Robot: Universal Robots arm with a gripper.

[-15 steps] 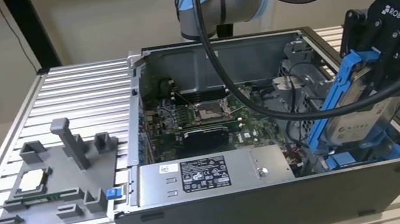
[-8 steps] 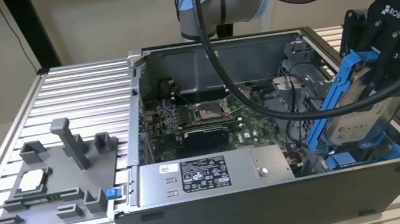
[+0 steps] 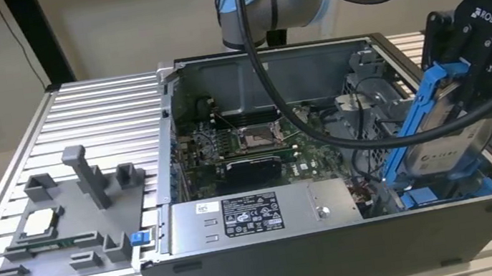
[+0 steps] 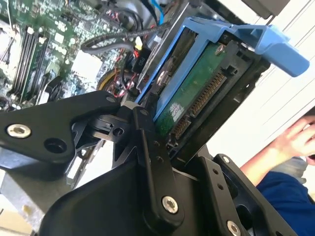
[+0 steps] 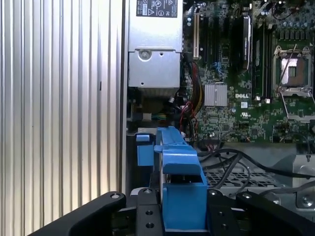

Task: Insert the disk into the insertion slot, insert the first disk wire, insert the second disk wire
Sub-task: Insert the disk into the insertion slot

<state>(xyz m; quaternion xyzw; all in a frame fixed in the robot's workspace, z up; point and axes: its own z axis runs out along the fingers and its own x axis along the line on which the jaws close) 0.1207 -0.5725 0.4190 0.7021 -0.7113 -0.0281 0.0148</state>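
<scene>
My gripper (image 3: 473,95) is shut on the disk (image 3: 448,153), a silver-grey drive with a white label clipped in a bright blue frame (image 3: 422,102). The disk hangs tilted, its lower end dipping into the open computer case at the exterior view's right. Below it lies the insertion slot (image 3: 447,194), with blue rails. In the second wrist view the disk's green board (image 4: 197,96) and connector sit between the black fingers (image 4: 147,147). In the first wrist view the blue frame (image 5: 179,189) stands over the slot's blue rail (image 5: 144,153). Black cables (image 5: 231,164) lie beside the bay; I cannot tell which are the disk wires.
The grey labelled power-supply box (image 3: 238,219) fills the case's front. The motherboard (image 3: 247,145) lies behind it. A grey fixture (image 3: 65,221) stands on the ribbed table at the exterior view's left. A person's hand (image 4: 295,137) and blue sleeve (image 4: 280,194) are close to the arm.
</scene>
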